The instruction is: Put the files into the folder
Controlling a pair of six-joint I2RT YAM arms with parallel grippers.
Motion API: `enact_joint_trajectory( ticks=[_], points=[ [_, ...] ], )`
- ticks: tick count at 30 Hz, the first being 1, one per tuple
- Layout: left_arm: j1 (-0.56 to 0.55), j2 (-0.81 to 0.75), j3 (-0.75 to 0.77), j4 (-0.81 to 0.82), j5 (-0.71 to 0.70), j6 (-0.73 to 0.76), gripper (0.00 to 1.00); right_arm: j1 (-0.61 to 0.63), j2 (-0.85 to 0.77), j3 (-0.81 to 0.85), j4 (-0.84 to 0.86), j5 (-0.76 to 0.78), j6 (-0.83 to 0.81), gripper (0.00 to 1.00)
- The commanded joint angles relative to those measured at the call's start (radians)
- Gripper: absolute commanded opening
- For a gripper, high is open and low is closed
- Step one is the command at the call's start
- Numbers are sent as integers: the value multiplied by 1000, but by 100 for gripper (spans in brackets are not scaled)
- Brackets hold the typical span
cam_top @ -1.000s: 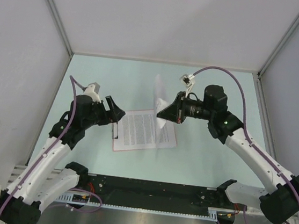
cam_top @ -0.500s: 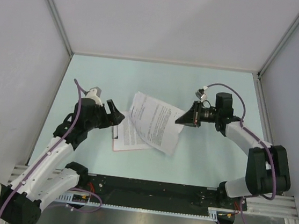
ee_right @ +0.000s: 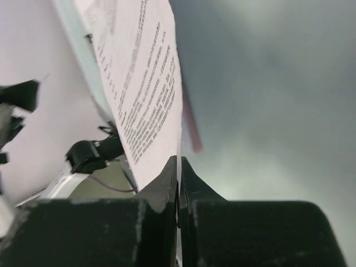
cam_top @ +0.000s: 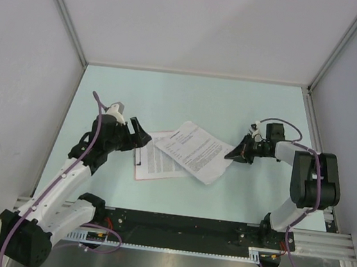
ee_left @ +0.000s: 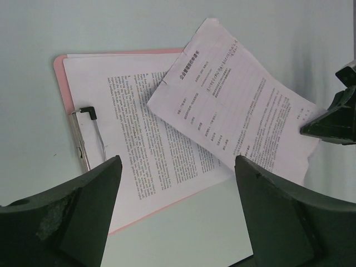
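The pink folder (cam_top: 139,173) lies flat at the table's middle with its metal clip (ee_left: 83,135) on its left short edge. One printed sheet (cam_top: 161,158) lies on it. A second sheet (cam_top: 198,151) lies skewed across the folder's right part and hangs over onto the table. My right gripper (cam_top: 233,156) is shut on that sheet's right edge, low at the table; the right wrist view shows the paper (ee_right: 143,94) pinched between the jaws (ee_right: 178,162). My left gripper (cam_top: 141,134) is open and empty, hovering over the folder's clip end (ee_left: 177,162).
The pale green table (cam_top: 188,102) is enclosed by white walls at the back and both sides. A black rail (cam_top: 180,227) with the arm bases runs along the near edge. The right arm is folded close to the right wall.
My right gripper has moved right and down with the sheet. The sheet went from upright and curled to nearly flat, skewed over the folder. The left gripper has barely moved.
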Motion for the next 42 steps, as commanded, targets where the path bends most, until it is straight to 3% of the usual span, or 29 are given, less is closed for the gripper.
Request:
enact_joint_trajectory(
  ticks=[1,6,12,19,20,22,23,27,31,32,39,41,42],
  points=[
    [12,31,-14,75,56,17,88,-3,81,101,-201,175,-198,0],
    [12,59,-16,97,82,14,88,62,120,176,-198,179,-251,0],
    [12,59,-34,106,103,20,87,193,205,378,-343,420,-445,0],
    [12,45,-60,101,116,27,86,275,262,489,-313,564,-552,1],
    [12,47,-62,98,114,29,86,272,273,498,-313,589,-528,6],
    [12,47,-62,93,115,33,87,231,282,517,-311,606,-454,33],
    [12,47,-62,93,117,37,87,206,276,508,-305,528,-411,36],
    [12,48,-58,103,120,34,86,178,209,300,-76,397,-131,50],
    [14,56,-69,126,138,20,87,184,115,92,210,360,75,52],
    [14,59,-69,127,140,20,86,201,101,57,321,369,101,52],
    [14,63,-69,106,76,-11,87,292,-52,-256,640,605,347,51],
    [17,91,-52,74,31,-19,88,296,-64,-305,689,671,377,48],
    [17,102,-43,61,16,-26,88,296,-67,-309,697,688,373,39]
  ],
)
